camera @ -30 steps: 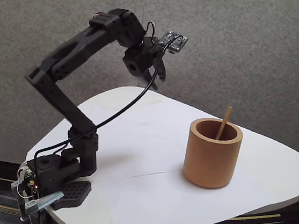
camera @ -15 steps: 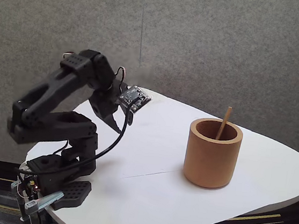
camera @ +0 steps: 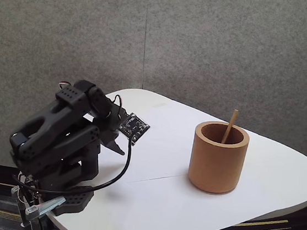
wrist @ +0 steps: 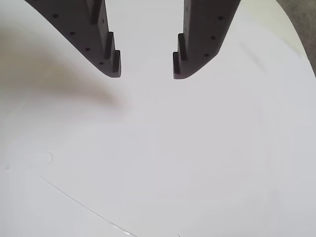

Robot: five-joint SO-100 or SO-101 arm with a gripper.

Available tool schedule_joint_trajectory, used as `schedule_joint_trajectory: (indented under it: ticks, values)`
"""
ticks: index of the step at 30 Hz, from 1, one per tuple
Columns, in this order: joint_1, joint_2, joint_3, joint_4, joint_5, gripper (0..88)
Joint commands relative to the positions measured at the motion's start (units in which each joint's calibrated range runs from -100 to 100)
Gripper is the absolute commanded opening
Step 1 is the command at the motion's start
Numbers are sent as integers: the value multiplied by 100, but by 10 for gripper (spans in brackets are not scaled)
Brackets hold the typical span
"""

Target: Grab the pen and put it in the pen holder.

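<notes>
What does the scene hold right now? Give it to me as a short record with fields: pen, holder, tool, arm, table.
pen: standing tilted inside the pen holder, tip poking above the rim
pen holder: tan cup, upright on the table's right side in the fixed view
tool: open, nothing between the fingers, pointing down at bare table
arm: folded low over its base, away from the cup
table: white, rounded top
task state: pen appears placed

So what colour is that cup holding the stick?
Plain tan-brown pen holder, clearest in the fixed view.
</notes>
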Motion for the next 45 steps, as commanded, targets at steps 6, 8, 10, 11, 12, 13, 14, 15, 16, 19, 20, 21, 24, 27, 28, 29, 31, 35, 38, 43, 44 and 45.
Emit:
schedule_joint_trajectory:
  ticks: [6, 8, 10, 11, 12, 13, 14, 15, 16, 19, 20, 21, 24, 27, 28, 29, 31, 35, 38, 43, 44, 45]
  values:
    - [-32, -48, 632, 17, -22, 144]
    - [-32, -48, 632, 8, -12, 144]
    - [-32, -48, 632, 0, 4, 144]
    - [-32, -48, 632, 0, 4, 147]
    - [-32, -48, 632, 0, 4, 147]
    - [-32, -48, 632, 0, 4, 144]
    - [-32, -48, 632, 0, 4, 144]
    - [-32, -48, 632, 0, 4, 144]
    - [-24, -48, 632, 0, 4, 144]
    - [5, -48, 632, -8, 4, 144]
    - [5, -48, 632, -8, 4, 144]
    - [5, -48, 632, -8, 4, 144]
    - [5, -48, 632, -8, 4, 144]
    - [5, -48, 632, -8, 4, 144]
    - [5, -48, 632, -8, 4, 144]
    - [5, -48, 632, -8, 4, 144]
    - [5, -48, 632, -8, 4, 144]
    - [5, -48, 632, -8, 4, 144]
    - [5, -48, 632, -8, 4, 144]
    - [5, -48, 632, -8, 4, 144]
    - [5, -48, 632, -8, 4, 144]
    - [5, -48, 632, -8, 4, 144]
